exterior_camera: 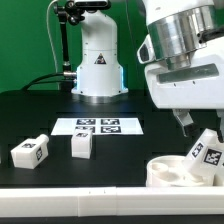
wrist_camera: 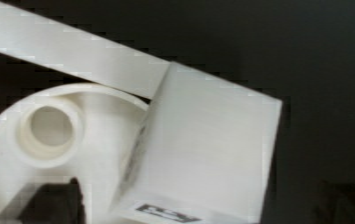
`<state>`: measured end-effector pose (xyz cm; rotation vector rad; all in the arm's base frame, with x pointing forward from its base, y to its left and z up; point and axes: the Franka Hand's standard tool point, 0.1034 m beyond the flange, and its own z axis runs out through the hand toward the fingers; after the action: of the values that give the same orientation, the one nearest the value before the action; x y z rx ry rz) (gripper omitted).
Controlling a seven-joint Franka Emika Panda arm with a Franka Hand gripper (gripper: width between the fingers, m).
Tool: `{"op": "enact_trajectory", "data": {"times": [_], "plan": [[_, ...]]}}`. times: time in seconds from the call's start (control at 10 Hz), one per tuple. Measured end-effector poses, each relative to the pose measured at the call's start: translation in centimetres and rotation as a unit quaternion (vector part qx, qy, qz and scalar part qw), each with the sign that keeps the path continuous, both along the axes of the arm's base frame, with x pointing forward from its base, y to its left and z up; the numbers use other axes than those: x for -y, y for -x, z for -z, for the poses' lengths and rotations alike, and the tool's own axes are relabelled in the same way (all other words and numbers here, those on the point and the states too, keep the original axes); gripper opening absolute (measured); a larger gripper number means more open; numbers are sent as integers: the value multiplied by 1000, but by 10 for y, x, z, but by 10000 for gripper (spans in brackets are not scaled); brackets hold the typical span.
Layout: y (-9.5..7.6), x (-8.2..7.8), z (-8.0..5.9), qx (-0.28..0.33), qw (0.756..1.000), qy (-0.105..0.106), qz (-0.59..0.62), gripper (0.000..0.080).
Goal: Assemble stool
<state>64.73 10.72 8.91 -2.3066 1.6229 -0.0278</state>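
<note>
The white round seat [exterior_camera: 168, 172] lies at the front of the exterior view's right, and in the wrist view the seat [wrist_camera: 41, 130] shows its round hole. A white blocky leg [exterior_camera: 205, 149] with a square tag leans tilted on the seat. My gripper [exterior_camera: 188, 126] hangs just above it. In the wrist view the leg [wrist_camera: 209, 130] lies between the dark fingers [wrist_camera: 49, 203] of my gripper [wrist_camera: 195, 205], with a gap on each side, so the jaws are open and hold nothing. Two more legs [exterior_camera: 30, 151] [exterior_camera: 82, 145] lie at the exterior view's left.
The marker board [exterior_camera: 97, 126] lies mid-table in front of the robot base [exterior_camera: 97, 70]. A white rail [exterior_camera: 90, 207] runs along the front edge, next to the seat; the rail [wrist_camera: 85, 55] also crosses the wrist view behind the leg.
</note>
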Motion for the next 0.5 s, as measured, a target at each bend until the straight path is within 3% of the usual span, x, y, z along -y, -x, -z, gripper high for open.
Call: {"op": "enact_trajectory", "data": {"times": [0.2,0.5], "plan": [[1,-5,0,32,987,47,-151,648],[-1,-14,-9,62,949,83,-297,648]]}}
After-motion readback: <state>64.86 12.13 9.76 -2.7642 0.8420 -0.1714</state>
